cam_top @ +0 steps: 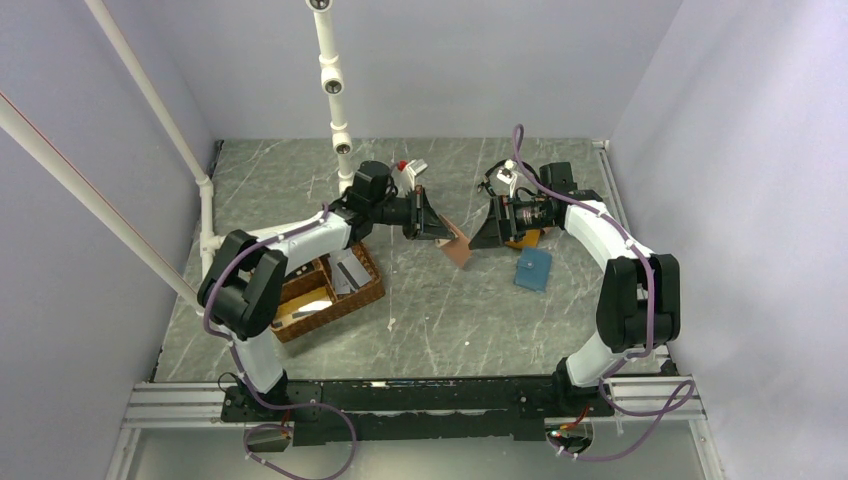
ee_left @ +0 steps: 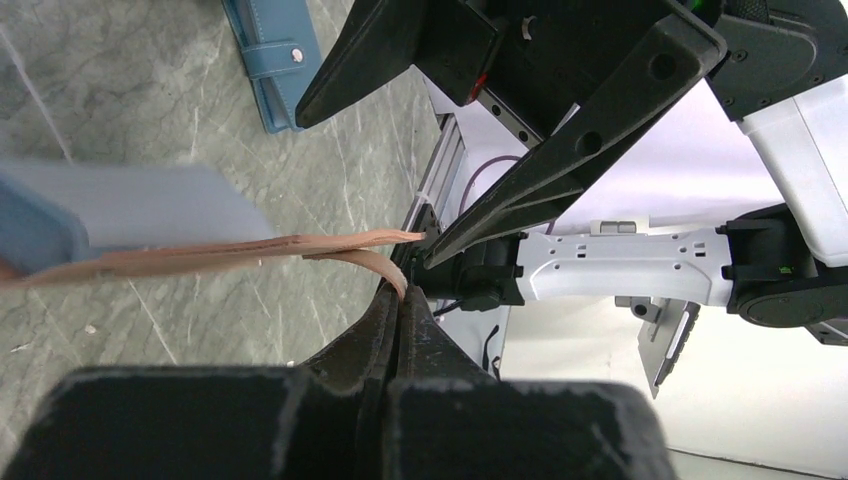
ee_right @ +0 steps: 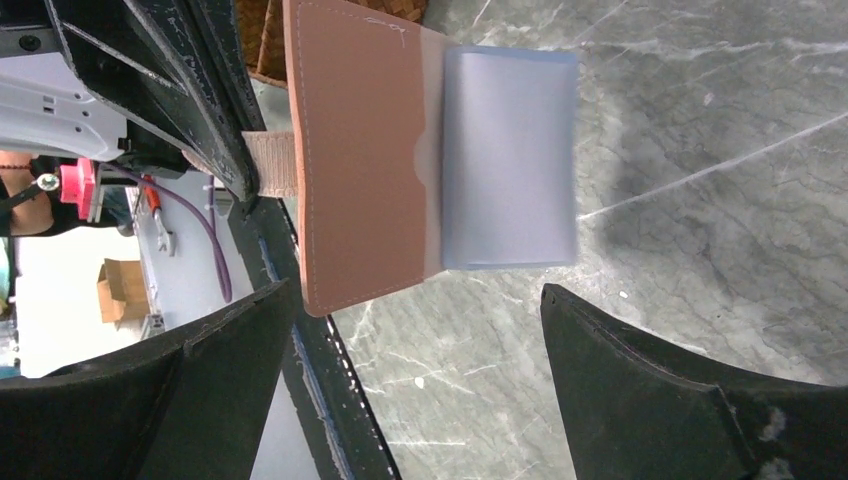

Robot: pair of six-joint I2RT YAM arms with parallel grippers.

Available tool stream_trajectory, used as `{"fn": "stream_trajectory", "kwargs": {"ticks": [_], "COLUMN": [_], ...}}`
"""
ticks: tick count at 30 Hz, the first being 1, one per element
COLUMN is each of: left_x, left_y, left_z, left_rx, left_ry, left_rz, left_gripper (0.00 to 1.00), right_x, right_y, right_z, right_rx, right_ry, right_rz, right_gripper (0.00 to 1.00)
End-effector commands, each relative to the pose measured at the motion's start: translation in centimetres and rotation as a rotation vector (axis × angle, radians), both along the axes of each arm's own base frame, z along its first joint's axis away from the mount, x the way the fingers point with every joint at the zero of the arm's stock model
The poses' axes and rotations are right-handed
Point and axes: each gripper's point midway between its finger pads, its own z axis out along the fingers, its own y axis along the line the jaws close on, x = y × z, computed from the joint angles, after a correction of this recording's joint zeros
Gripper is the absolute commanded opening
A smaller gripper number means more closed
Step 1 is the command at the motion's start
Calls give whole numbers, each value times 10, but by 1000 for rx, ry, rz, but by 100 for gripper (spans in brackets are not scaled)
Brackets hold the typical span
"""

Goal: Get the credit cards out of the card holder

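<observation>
The salmon-pink card holder [cam_top: 457, 247] hangs in the air between the two arms. My left gripper [ee_left: 401, 293] is shut on its snap tab [ee_right: 270, 165]; in the top view this gripper [cam_top: 437, 228] is just left of the holder. In the right wrist view the holder's pink face [ee_right: 360, 150] is toward me, and a pale blue-grey panel [ee_right: 510, 160] sticks out past its edge. I cannot tell whether that panel is a pocket or a card. My right gripper [ee_right: 418, 292] stands wide open just short of the holder with nothing between its fingers [ee_left: 560, 160]. Grey credit cards [cam_top: 350, 270] lie in the basket.
A woven brown basket [cam_top: 368, 298] sits at the left by the left arm. A teal-blue wallet [cam_top: 533, 268] lies on the marble table right of centre, and an orange wallet [cam_top: 527, 238] lies partly under the right arm. White pipes [cam_top: 335, 90] rise at the back.
</observation>
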Motion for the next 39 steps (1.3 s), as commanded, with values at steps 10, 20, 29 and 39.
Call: {"fn": "stream_trajectory", "kwargs": {"ticks": [10, 20, 29, 39], "left_x": [41, 32, -15, -30], "left_y": [-30, -33, 25, 55], "left_z": [26, 23, -103, -111], "left_rx": [-44, -5, 251, 476], "left_ry": [11, 60, 529, 549], "left_rz": [-12, -1, 92, 121], "left_gripper": [0, 0, 0, 1], "right_x": [20, 22, 21, 12], "right_y": [-34, -53, -51, -35], "right_z": [23, 22, 17, 7], "right_rx": [53, 51, 58, -4], "right_ry": [-90, -103, -77, -105], "right_rz": [-53, -118, -111, -32], "right_gripper": [95, 95, 94, 94]}}
